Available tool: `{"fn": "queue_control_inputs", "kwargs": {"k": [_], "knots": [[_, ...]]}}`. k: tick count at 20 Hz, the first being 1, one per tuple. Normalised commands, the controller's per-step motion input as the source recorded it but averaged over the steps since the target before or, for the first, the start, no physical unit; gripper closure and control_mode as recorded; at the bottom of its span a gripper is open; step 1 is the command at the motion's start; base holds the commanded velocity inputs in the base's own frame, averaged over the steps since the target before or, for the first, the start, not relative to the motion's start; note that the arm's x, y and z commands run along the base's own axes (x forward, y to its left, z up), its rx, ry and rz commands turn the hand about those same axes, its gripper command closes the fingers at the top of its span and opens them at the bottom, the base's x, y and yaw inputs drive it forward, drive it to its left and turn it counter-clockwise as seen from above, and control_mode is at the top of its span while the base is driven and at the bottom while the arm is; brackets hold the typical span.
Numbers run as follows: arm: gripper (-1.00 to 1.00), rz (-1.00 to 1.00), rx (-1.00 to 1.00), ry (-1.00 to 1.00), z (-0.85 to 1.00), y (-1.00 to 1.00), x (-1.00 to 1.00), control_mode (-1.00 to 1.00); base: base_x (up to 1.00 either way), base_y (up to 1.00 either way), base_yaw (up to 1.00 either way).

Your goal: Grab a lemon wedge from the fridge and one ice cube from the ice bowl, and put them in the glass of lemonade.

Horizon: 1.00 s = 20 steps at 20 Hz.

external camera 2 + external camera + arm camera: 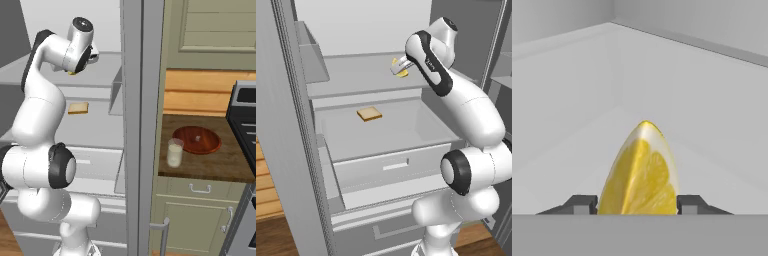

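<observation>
On the fridge point(351, 75) shelf lies the lemon wedge point(643, 175), bright yellow with its cut face toward the hand camera. My gripper point(637, 204) reaches over that shelf, and its two dark fingertips point(582, 204) press against both sides of the wedge. From the left base view the lemon wedge point(402, 74) peeks out under the gripper point(399, 67). Out on the wooden counter to the right stands the glass of lemonade point(174, 153), with the dark reddish-brown ice bowl point(183, 135) behind it holding a small pale ice cube point(198, 138).
A flat tan square slice point(369, 114) lies on the lower fridge shelf. The open fridge door point(132, 125) stands between the arm and the counter. A stove edge point(245, 120) borders the counter at the right.
</observation>
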Motion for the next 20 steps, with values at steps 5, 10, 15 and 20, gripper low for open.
{"fn": "queue_control_inputs", "kwargs": {"k": [5, 10, 15, 20], "knots": [[1.0, 0.0, 0.0, -0.08, -0.06, 0.0, -1.0, -1.0, 0.0, 0.0, 0.0], [1.0, 0.0, -0.03, 0.09, -0.31, 0.08, -0.99, -1.0, 0.0, 0.0, 0.0], [1.0, 0.0, -0.08, 0.28, -0.71, 0.03, -0.85, -1.0, 0.0, 0.0, 0.0], [1.0, -0.03, -0.04, 0.31, -0.91, 0.0, -0.59, -1.0, 0.0, 0.0, 0.0]]}}
